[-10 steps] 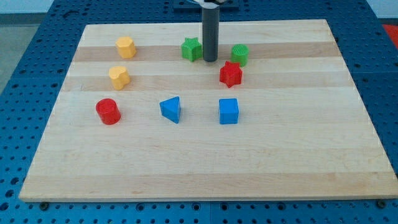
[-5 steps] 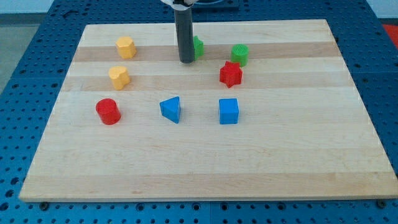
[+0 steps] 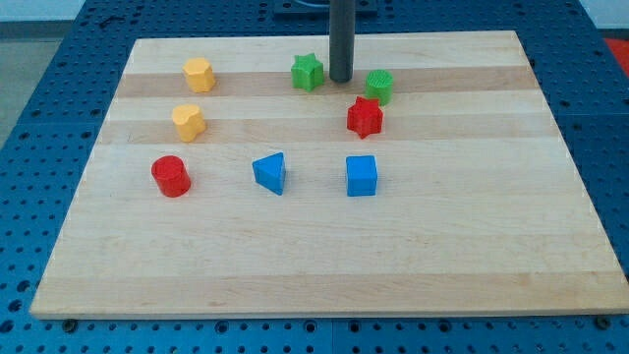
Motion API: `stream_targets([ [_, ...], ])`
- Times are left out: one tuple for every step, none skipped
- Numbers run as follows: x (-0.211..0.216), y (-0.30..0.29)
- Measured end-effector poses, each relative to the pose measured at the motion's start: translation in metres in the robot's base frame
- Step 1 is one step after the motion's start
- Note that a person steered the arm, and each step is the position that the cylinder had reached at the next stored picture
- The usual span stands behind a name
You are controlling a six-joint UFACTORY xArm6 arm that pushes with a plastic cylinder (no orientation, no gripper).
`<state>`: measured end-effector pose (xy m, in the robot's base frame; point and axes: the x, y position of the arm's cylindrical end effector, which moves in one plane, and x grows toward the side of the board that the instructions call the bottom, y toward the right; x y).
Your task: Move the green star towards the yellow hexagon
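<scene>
The green star [image 3: 307, 72] lies near the view's top, in the middle of the wooden board [image 3: 314, 246]. My tip [image 3: 341, 80] stands just to the star's right, between it and a green cylinder-like block [image 3: 379, 86], with a small gap to each. The yellow hexagon [image 3: 199, 75] lies far to the star's left at about the same height. A second yellow block [image 3: 188, 122] sits just below the hexagon.
A red star [image 3: 365, 117] lies below the green cylinder-like block. A red cylinder [image 3: 171, 176] is at the left, a blue triangle [image 3: 270, 173] and a blue cube [image 3: 361, 176] sit mid-board. The board's top edge is close behind my tip.
My tip went from the star's right to its left front, then back to its right, now a little higher in the view. The green star shifted only slightly, up and right.
</scene>
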<state>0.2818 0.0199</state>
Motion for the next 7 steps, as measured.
stream_targets([
  [0.000, 0.000],
  [0.000, -0.006],
  [0.000, -0.010],
  [0.000, -0.010],
  [0.000, -0.012],
  [0.000, -0.012],
  [0.000, -0.014],
])
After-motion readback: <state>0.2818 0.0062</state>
